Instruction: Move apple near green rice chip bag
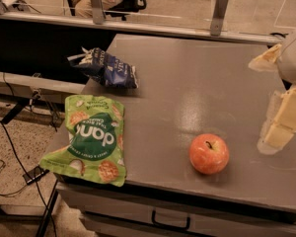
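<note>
The apple point(209, 153), red-orange with a short dark stem, sits on the grey table point(197, 88) near its front edge, right of centre. The green rice chip bag point(94, 138) lies flat at the table's front left corner, partly hanging over the edge. My gripper point(261, 105) hovers at the right edge of the view, right of the apple and apart from it. It is open and empty, with one cream finger point(282, 120) pointing down towards the table and the other higher up.
A small dark blue bag point(106, 68) with white print lies at the table's left edge behind the green bag. A drawer handle point(170, 221) shows under the front edge. Cables lie on the floor at left point(10, 167).
</note>
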Robot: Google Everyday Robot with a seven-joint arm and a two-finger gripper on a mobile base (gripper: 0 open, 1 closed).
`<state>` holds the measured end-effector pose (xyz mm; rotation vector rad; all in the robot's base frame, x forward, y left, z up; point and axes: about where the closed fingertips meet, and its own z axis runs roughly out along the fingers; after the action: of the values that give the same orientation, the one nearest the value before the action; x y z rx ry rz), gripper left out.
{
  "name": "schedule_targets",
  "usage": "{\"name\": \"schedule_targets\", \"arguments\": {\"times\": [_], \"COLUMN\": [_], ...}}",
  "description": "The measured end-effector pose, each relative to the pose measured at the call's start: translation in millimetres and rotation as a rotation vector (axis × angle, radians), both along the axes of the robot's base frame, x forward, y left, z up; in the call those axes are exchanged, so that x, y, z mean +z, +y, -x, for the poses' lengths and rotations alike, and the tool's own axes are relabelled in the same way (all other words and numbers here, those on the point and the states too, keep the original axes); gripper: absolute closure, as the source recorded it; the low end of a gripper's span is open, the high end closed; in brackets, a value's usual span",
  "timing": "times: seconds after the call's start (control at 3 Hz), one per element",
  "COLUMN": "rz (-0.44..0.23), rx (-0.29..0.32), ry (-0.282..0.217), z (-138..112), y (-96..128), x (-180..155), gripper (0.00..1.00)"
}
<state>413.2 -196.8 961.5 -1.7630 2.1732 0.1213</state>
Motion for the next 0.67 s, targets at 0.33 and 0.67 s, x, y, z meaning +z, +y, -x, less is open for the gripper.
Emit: {"name": "schedule_targets", "arguments": {"times": [0.33,0.67], "rz": [-0.069,-0.11], "rx": [0.077,0.142], "ry": [0.071,0.127], "z": [28.3,51.8], "y": [23.6,43.5], "x": [-21.1,-49.0], "gripper": [0.0,0.0]}}
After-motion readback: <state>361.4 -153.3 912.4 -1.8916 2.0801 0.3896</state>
